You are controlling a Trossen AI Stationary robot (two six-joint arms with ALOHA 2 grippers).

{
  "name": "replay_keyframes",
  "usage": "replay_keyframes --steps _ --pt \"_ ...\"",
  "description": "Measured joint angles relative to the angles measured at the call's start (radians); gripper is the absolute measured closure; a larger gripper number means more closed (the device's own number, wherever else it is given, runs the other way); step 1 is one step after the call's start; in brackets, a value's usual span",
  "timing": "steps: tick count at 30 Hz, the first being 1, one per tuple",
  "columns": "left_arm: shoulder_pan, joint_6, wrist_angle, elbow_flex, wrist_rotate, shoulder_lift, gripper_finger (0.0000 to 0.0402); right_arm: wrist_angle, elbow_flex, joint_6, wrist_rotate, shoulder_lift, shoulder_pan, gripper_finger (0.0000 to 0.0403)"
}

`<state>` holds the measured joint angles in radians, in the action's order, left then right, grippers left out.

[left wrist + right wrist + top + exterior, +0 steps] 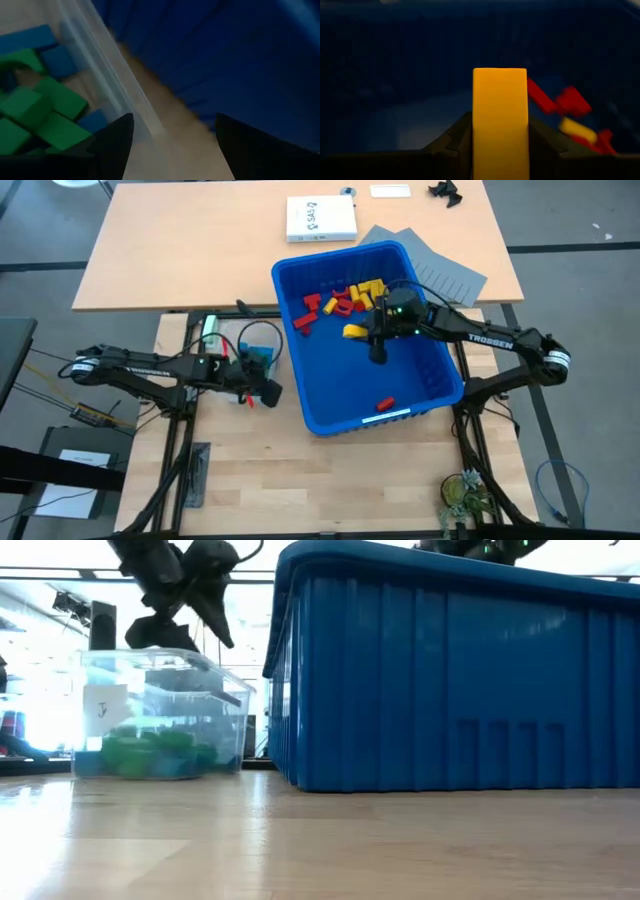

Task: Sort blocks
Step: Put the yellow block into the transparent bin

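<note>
Two claws are in play, but only one has a load. The right claw (500, 150) is up above the large blue plastic bin (440, 370), closed on a long yellow plastic block (500, 125) that stands up between its dark fingers (451, 145), gripped across its narrow width. The left claw (172, 145) hangs with its fingers spread and nothing between them, above the bare strip of wooden bench (170, 120) between the bin and the small clear plastic tub (160, 710), just at the tub's rim.

I judge these bricks light, rigid and smooth-skinned — easy to lift, but apt to swivel or slip if pinched near an end or on a corner. Flat opposite faces near the middle of the length are the place to take hold. On the yellow block the fingers sit on its two side faces, though at its lower part, so some tilting is possible.

As for looks: the held piece is a plain rectangular bar, uniformly yellow, with crisp edges. The red and yellow blocks (345, 298) lie heaped toward the far end of the bin, with one small red brick (385, 403) alone near the front wall. The green and blue blocks (47, 105) are piled in the tub, chunky and square-edged, lying at all angles.
</note>
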<state>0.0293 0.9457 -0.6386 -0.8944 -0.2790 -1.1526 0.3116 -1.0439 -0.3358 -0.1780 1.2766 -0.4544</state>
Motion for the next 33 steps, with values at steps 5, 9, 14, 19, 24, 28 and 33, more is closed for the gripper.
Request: replay_keyframes --steps 5,9,14,19,24,28,33 --pt "0.001 -0.026 0.015 -0.037 -0.016 0.004 0.0115 -0.032 -0.079 0.068 0.001 0.024 0.092 0.0275" --pt "0.002 -0.108 -0.026 -0.124 -0.069 0.014 0.0115 -0.085 -0.153 0.113 -0.002 0.090 0.153 0.0275" --pt "0.005 -0.213 -0.168 -0.272 -0.183 0.042 0.0115 -0.092 -0.271 0.141 0.000 0.234 0.206 0.0275" --pt "0.005 -0.302 -0.272 -0.398 -0.314 0.066 0.0115 -0.095 -0.418 0.155 0.002 0.383 0.239 0.0275" --pt "0.006 -0.409 -0.271 -0.475 -0.440 0.082 0.0115 -0.112 -0.568 0.157 -0.001 0.527 0.254 0.0275" --pt "0.006 -0.449 -0.264 -0.496 -0.499 0.083 0.0115 -0.147 -0.681 0.185 0.002 0.645 0.257 0.0275" --pt "0.006 -0.464 -0.268 -0.493 -0.505 0.081 0.0115 -0.180 -0.796 0.191 0.005 0.778 0.269 0.0274"
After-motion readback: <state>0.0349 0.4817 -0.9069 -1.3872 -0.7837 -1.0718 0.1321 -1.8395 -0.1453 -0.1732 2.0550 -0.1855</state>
